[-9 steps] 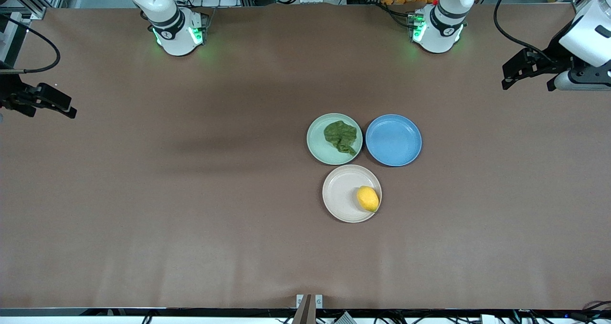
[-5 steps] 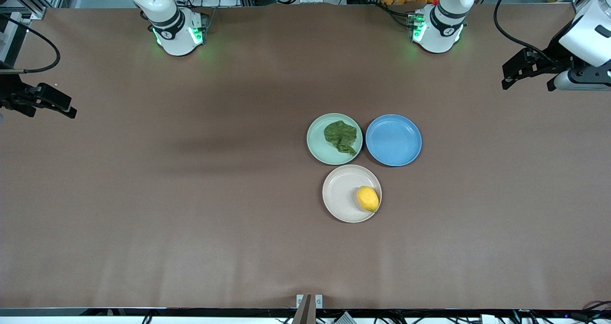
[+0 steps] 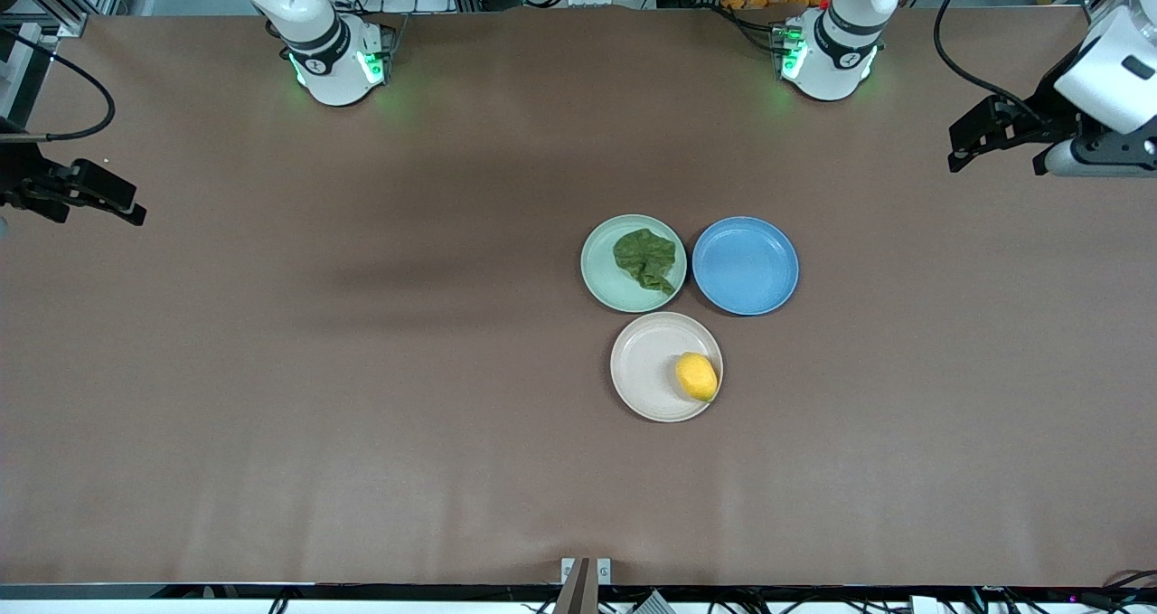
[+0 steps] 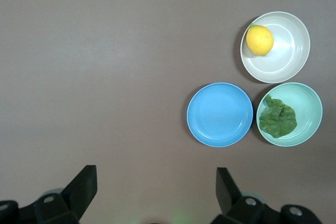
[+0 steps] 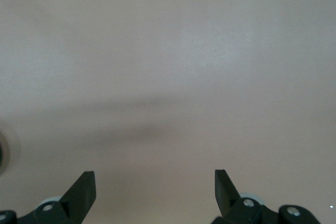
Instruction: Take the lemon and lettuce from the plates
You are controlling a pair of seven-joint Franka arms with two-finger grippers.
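The lemon (image 3: 696, 376) lies on the beige-white plate (image 3: 644, 365), near its rim toward the left arm's end. The lettuce (image 3: 645, 259) lies on the mint green plate (image 3: 599, 275), which is farther from the front camera. My left gripper (image 3: 972, 139) is open and empty, high over the left arm's end of the table, well away from the plates. Its wrist view shows the open gripper (image 4: 155, 177), the lemon (image 4: 260, 40) and the lettuce (image 4: 278, 120). My right gripper (image 3: 113, 200) is open and empty over the right arm's end, and its wrist view (image 5: 153, 179) shows only bare table.
An empty blue plate (image 3: 745, 265) sits beside the mint plate, toward the left arm's end, and it also shows in the left wrist view (image 4: 220, 114). The three plates sit close together. Brown table surface (image 3: 362, 370) spreads all around them.
The left arm has shifted very slightly. The plates, the lemon, the lettuce and the right arm have not moved.
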